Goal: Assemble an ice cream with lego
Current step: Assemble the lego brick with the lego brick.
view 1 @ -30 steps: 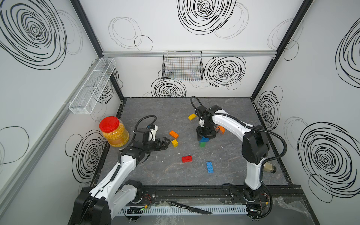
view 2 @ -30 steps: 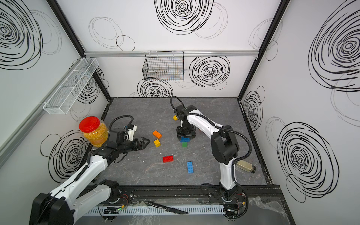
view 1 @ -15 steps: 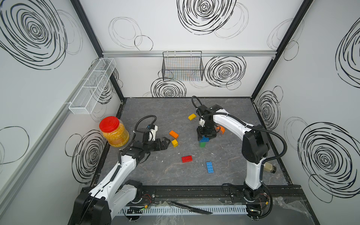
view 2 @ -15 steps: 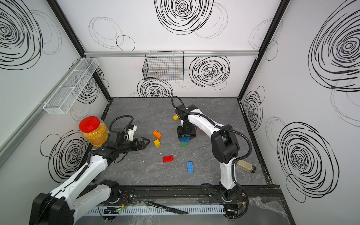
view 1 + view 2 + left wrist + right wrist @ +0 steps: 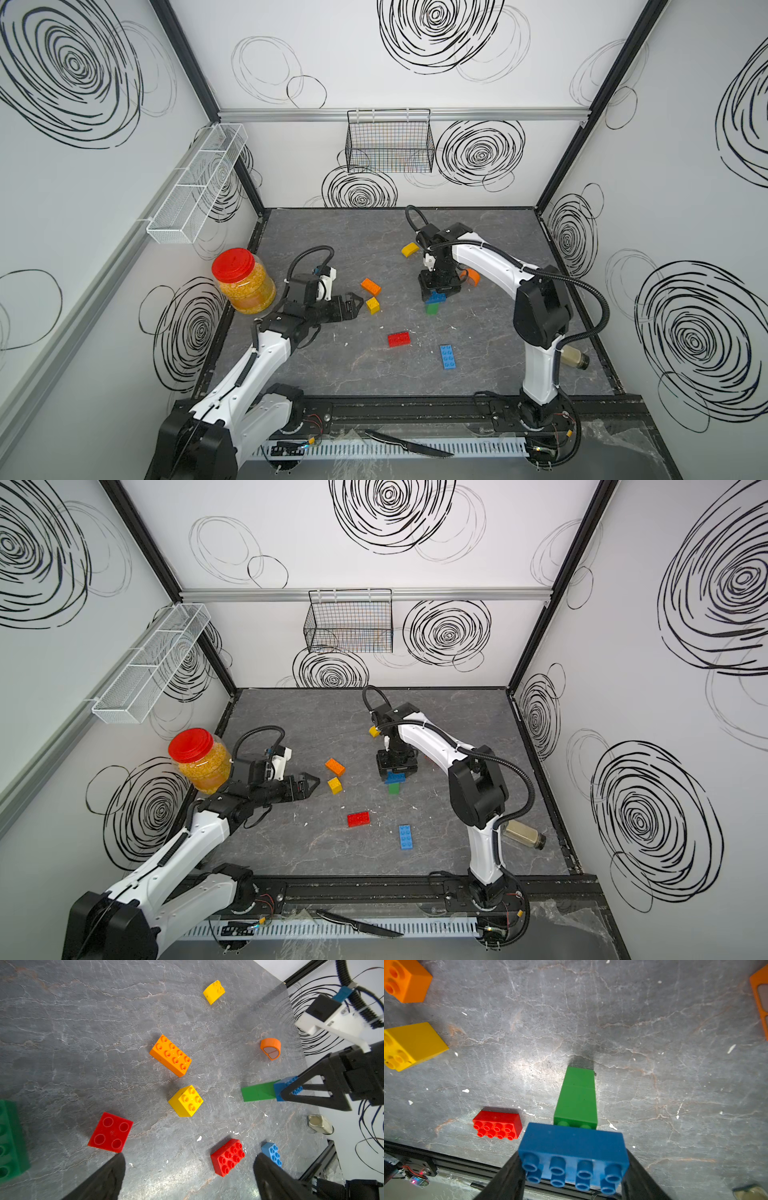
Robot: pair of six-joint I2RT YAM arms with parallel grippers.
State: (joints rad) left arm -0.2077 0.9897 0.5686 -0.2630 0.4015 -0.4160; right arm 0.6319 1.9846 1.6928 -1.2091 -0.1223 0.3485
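Note:
An upright green lego column [image 5: 432,308] [image 5: 577,1097] stands mid-table. My right gripper [image 5: 438,287] [image 5: 573,1165] points down over it, shut on a blue lego brick [image 5: 573,1142] [image 5: 395,777] that it holds at the column's top. Green studs still show at the blue brick's edge. My left gripper [image 5: 358,304] [image 5: 189,1159] hovers open and empty, just left of a yellow lego cube [image 5: 372,305] [image 5: 185,1100]. Loose on the table lie an orange brick [image 5: 370,286], a red brick [image 5: 399,339], a long blue brick [image 5: 447,356], a yellow rounded piece [image 5: 410,249] and an orange rounded piece [image 5: 472,277].
A red-lidded jar of yellow grains [image 5: 243,280] stands at the table's left edge. A small bottle [image 5: 521,833] lies at the front right. A knife [image 5: 409,444] lies on the front rail. In the left wrist view, a flat red plate [image 5: 111,1132] and a green brick [image 5: 10,1140].

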